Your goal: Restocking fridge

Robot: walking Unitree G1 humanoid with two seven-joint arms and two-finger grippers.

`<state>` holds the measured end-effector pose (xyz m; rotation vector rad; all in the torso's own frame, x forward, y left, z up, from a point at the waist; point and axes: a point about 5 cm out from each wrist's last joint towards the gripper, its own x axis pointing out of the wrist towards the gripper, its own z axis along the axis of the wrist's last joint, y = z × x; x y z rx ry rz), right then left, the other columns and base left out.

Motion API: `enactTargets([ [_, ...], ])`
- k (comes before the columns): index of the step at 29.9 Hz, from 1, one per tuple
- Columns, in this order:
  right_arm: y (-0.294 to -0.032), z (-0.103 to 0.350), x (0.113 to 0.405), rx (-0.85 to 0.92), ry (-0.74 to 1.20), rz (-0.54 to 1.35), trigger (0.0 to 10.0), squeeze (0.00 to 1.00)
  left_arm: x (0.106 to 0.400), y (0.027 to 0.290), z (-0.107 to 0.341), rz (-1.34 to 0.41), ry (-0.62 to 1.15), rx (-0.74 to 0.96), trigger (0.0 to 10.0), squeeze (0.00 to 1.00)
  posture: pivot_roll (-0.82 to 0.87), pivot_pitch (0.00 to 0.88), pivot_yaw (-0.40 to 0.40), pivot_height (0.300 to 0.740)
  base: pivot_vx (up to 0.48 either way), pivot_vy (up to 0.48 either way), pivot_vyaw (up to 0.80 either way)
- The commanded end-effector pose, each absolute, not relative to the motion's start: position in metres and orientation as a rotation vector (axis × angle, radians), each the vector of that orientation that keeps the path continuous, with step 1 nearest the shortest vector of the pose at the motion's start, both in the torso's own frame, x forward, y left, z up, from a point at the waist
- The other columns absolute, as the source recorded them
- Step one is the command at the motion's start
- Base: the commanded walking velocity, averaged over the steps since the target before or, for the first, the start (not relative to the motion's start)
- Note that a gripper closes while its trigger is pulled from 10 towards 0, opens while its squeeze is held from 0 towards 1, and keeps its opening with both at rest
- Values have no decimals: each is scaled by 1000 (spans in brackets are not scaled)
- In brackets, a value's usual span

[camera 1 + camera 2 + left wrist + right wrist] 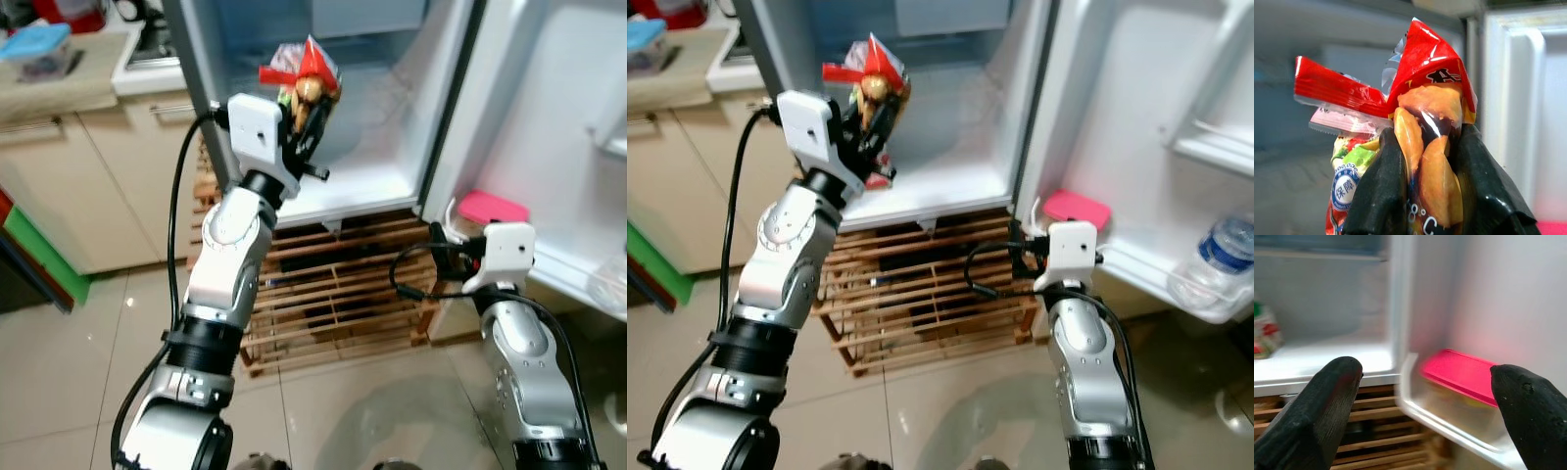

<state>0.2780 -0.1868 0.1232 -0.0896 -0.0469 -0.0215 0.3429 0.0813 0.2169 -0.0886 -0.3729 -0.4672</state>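
Carrying a snack bag [306, 83] clenched in the left gripper [309, 113], the robot holds it above the fridge shelf [367, 186]; next it must lower and let go. Right gripper [1422, 401] hangs released near a pink-lidded box [492, 209].

Cool, even daylight washes the open fridge [372, 166] pale and nearly overexposed, the floor tiles [78, 362] throw back soft glare, both head views look slightly soft, and up close the snack packet [1425, 127] stays sharp while everything behind it blurs.
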Motion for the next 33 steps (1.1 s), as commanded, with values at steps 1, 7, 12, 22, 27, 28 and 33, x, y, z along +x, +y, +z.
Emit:
enactTargets([
  [1, -191, 125, 274, -74, -60, -49, 10000, 4, 343, 84, 211, -469, -346, -89, 10000, 0, -246, 0, 109, 740, 0, 0, -731],
  [7, -195, 119, 271, -58, -39, -71, 10000, 8, 333, 78, 199, -499, -317, -75, 10000, 0, -219, 1, 95, 740, 0, 0, -734],
  [12, -196, 119, 273, -75, -42, -86, 10000, 12, 330, 72, 202, -555, -337, -21, 10000, 0, -208, 4, 88, 740, 0, 0, -731],
  [22, -201, 118, 269, -67, -42, -146, 10000, 20, 332, 69, 200, -607, -306, 1, 10000, 0, -223, 15, 106, 740, 0, 0, -734],
  [27, -204, 117, 266, -66, -43, -167, 10000, 27, 332, 64, 201, -635, -310, 9, 10000, 0, -237, 16, 114, 740, 0, 0, -733],
  [28, -204, 117, 266, -66, -43, -167, 10000, 27, 332, 64, 201, -635, -310, 9, 10000, 0, -237, 16, 114, 740, 0, 0, -731],
  [33, -206, 118, 264, -75, -50, -182, 10000, 0, 334, 61, 204, -637, -317, 5, 10000, 0, -249, 17, 117, 740, 0, 0, -566],
])
